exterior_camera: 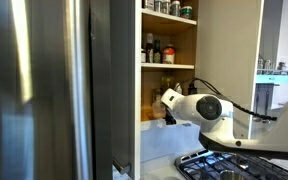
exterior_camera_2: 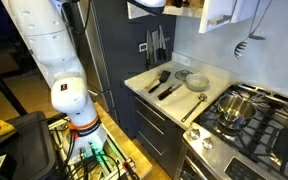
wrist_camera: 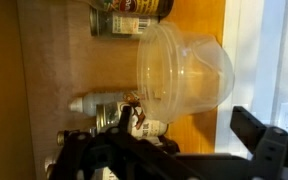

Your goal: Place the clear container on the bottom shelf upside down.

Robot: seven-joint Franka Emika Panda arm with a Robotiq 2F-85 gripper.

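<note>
Gripper (wrist_camera: 174, 152), jaws open and empty, faces the clear container (wrist_camera: 184, 65) on the bottom shelf (wrist_camera: 54, 60) (a tight, crowded spot), where a careless approach could topple the small white bottle (wrist_camera: 96, 103).

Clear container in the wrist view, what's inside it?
The clear cylindrical plastic container looks empty; only cupboard wood shows through its walls. Nothing covers its inside.
</note>
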